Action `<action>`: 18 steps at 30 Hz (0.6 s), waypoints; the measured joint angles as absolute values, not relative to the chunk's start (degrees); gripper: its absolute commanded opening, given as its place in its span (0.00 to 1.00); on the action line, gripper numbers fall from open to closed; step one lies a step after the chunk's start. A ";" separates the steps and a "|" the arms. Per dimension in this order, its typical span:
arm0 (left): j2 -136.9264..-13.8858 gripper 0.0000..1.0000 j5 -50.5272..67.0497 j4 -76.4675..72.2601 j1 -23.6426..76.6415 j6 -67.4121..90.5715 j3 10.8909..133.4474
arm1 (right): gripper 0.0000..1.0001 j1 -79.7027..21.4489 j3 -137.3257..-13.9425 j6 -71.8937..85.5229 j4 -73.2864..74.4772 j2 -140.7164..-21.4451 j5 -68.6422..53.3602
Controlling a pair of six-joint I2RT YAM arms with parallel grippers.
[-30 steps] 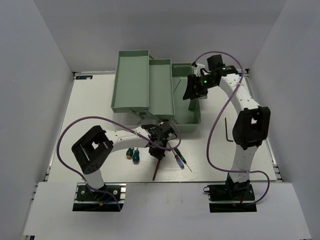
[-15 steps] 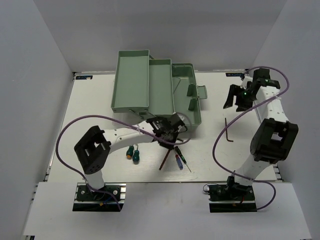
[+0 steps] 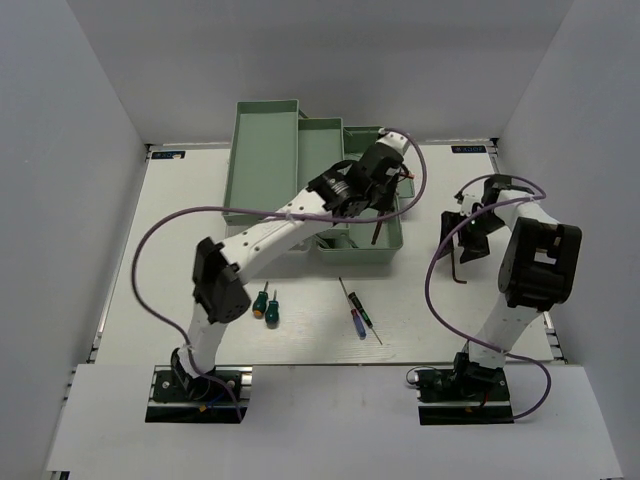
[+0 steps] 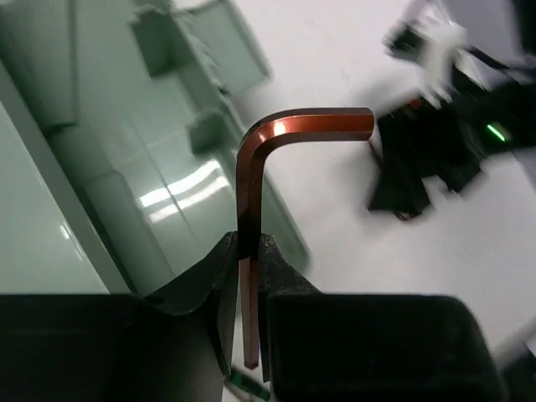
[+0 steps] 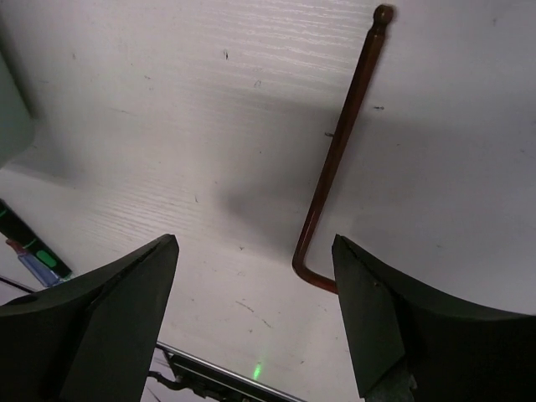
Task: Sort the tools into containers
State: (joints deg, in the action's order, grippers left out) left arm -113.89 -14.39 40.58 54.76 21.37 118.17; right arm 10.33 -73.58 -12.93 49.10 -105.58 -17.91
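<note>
The toolbox [image 3: 268,170] is standing open at the far middle of the white table [image 3: 180,260], its trays stepping down to the right. Open table is stretching from its left side out to the table's edge. On the near side of the toolbox, below its left tray, two green-handled screwdrivers [image 3: 271,310] are lying side by side, almost touching. The left arm [image 3: 262,238] is reaching diagonally across the toolbox. The left end effector [image 3: 377,205] is hovering over the toolbox's right compartment [image 3: 390,238], its fingers [image 4: 280,280] pinching narrowly on the long leg of a hex key [image 4: 249,176], whose short leg is jutting sideways at the far end. Near the toolbox's front right corner, a dark precision screwdriver [image 3: 349,296] and the blue-handled precision screwdriver [image 3: 358,324] are lying close together on open table. To the right of the toolbox, the right end effector [image 5: 254,243] is hanging low over the table with its fingers spread wide. They are flanking a second hex key [image 5: 335,167] that is lying flat and untouched, with its short leg reaching toward one finger. Plain grey walls [image 3: 60,150] are enclosing the table on three sides.
</note>
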 measured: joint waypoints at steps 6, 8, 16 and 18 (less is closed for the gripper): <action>-129.80 0.00 -19.62 41.87 49.21 19.00 130.56 | 0.80 8.80 -71.31 -14.35 46.35 -105.65 -16.27; -133.32 0.05 -19.73 42.98 47.33 18.44 131.68 | 0.77 8.10 -70.48 -14.44 45.06 -105.69 -14.55; -137.14 0.64 -15.07 42.09 44.12 17.10 134.02 | 0.53 6.83 -69.30 -12.62 42.33 -106.26 -9.08; -137.12 0.67 -13.67 41.34 44.10 16.69 134.82 | 0.44 6.85 -69.45 -12.14 41.89 -106.61 -8.32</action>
State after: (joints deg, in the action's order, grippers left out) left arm -137.12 -13.67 41.34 44.10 16.69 134.82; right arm 6.85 -69.45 -12.14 41.89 -106.61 -8.32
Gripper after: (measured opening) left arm 0.634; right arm 0.509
